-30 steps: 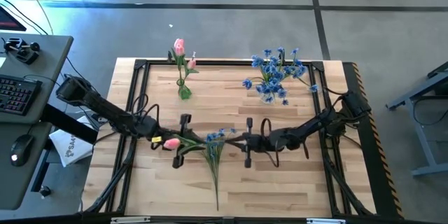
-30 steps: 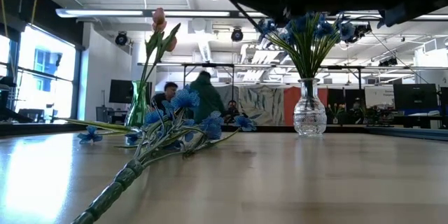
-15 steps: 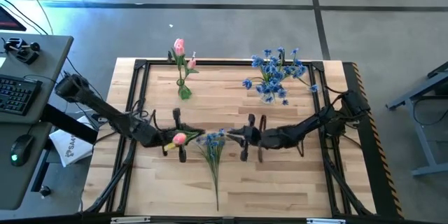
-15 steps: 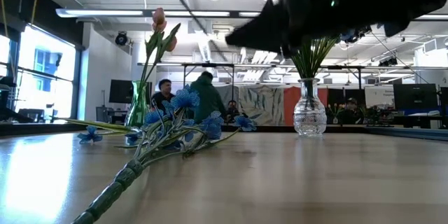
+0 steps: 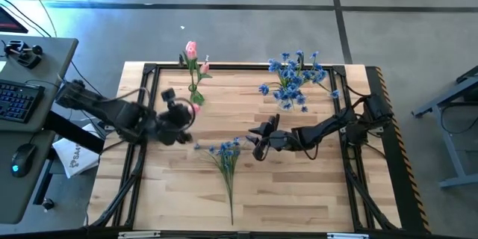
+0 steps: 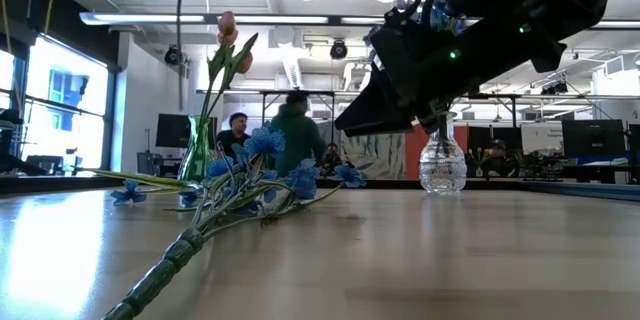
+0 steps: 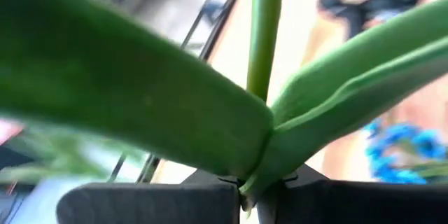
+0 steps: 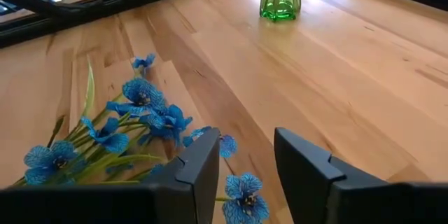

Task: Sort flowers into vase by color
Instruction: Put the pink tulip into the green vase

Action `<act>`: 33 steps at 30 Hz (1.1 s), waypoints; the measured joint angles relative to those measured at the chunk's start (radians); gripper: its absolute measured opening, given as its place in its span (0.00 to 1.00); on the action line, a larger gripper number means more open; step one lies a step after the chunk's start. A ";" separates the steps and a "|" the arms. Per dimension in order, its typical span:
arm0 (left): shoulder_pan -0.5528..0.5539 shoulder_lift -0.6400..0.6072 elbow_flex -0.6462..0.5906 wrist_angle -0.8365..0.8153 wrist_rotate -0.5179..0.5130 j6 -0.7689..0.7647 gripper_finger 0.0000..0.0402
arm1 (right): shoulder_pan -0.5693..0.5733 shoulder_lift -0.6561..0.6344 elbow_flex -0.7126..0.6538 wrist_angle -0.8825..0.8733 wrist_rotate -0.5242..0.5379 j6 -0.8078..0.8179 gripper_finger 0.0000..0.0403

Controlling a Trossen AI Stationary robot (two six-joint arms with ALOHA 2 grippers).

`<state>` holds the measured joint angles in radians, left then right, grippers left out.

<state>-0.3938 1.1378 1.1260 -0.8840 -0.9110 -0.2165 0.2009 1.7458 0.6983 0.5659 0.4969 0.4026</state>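
left claw (image 5: 181, 112): gripping pink flower (image 5: 196, 107) stem (lifted) | right claw (image 5: 258, 140): open beside blue flowers (image 5: 226, 149)

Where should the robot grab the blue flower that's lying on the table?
Best on the bare green stem of the blue-blossomed artificial flower, just below the blossoms. It lies flat on the wooden table, so coming straight down with the fingers across the stem seems safest. The right gripper, open, hovers beside the blossoms.
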 joint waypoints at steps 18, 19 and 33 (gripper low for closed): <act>0.419 -0.148 0.058 0.077 0.328 0.215 0.00 | 0.002 0.001 0.000 0.007 -0.002 -0.010 0.33; 0.448 -0.158 0.058 0.094 0.380 0.219 0.00 | 0.002 0.001 0.000 0.007 -0.002 -0.010 0.33; 0.771 -0.177 -0.055 0.237 0.624 0.229 0.00 | 0.003 0.002 0.000 0.007 -0.003 -0.010 0.33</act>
<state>0.3770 0.9612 1.0710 -0.6466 -0.2867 0.0124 0.2035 1.7473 0.6983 0.5728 0.4942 0.3923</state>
